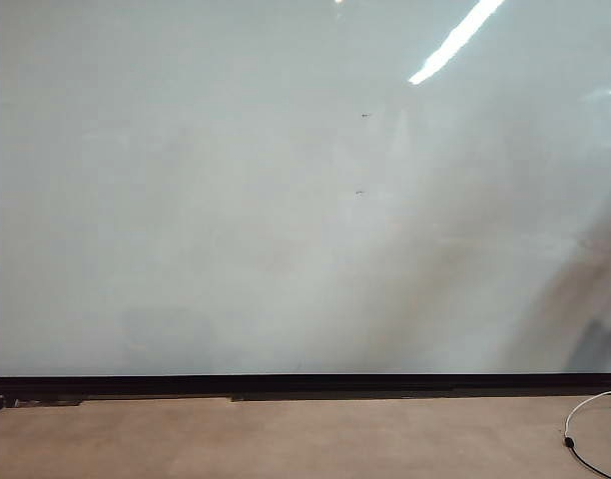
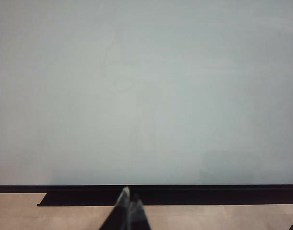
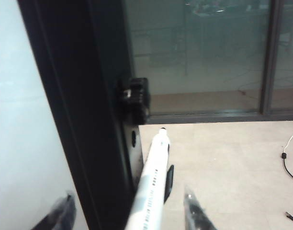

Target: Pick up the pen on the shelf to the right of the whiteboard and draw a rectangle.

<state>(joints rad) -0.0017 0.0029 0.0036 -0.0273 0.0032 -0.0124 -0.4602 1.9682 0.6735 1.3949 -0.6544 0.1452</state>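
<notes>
The whiteboard (image 1: pixel 286 200) fills the exterior view and carries no rectangle, only a couple of tiny dark specks (image 1: pixel 365 116) and glare from the ceiling lights, so no drawing has been done. A thin white cable (image 1: pixel 585 419) with a black plug lies on the floor near the board's lower right corner.

The right gripper (image 3: pixel 129 211) is at the right edge of the whiteboard, beside its black frame (image 3: pixel 84 120). In the right wrist view the pen (image 3: pixel 151 187) stands between the two fingertips (image 3: pixel 194 211), its barrel running up toward a small black bracket (image 3: pixel 134 98) on the frame. The jaws stand wide on either side of the pen with a clear gap to each, so the pen is framed but not yet gripped. What holds the pen up is hard to make out.

The left gripper (image 2: pixel 129 203) hangs low in front of the whiteboard's bottom edge, its jaws close together and holding nothing.

The task looks to be at its first step: closing on the pen, lifting it off, carrying it to the board and drawing all four sides remain.
</notes>
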